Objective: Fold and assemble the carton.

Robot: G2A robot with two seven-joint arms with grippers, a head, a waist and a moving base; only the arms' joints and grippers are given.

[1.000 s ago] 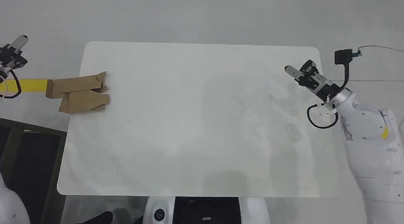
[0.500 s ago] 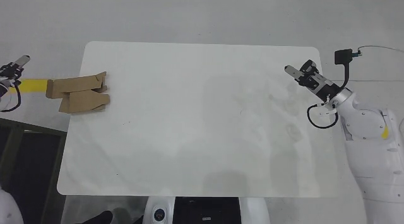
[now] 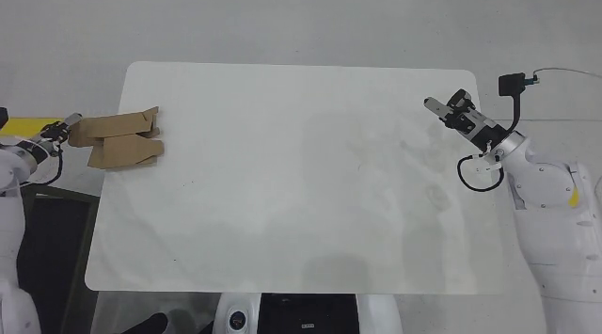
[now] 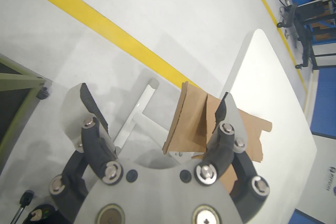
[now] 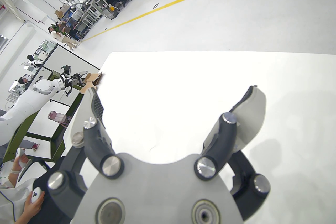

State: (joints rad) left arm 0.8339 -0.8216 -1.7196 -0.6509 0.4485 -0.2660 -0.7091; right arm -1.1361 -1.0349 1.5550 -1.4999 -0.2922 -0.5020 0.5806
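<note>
A flattened brown carton (image 3: 118, 139) lies at the left edge of the white table (image 3: 301, 193), its end sticking out past the edge. My left gripper (image 3: 64, 129) is off the table at that overhanging end. In the left wrist view it (image 4: 155, 104) is open, and the carton's end (image 4: 189, 120) sits between the fingers, close to one fingertip (image 4: 223, 107). My right gripper (image 3: 440, 103) hovers over the table's far right part, open and holding nothing (image 5: 172, 101). From there the carton (image 5: 92, 79) shows small across the table.
A dark green-framed stand (image 4: 15, 83) is beside the left arm, below the table's left edge (image 3: 19, 230). A yellow line (image 4: 105, 22) runs on the floor under the carton's end. The table's middle is bare white surface (image 5: 183, 72).
My left arm has come down and in from the far left to the carton's overhanging end. The carton and the right arm have not moved.
</note>
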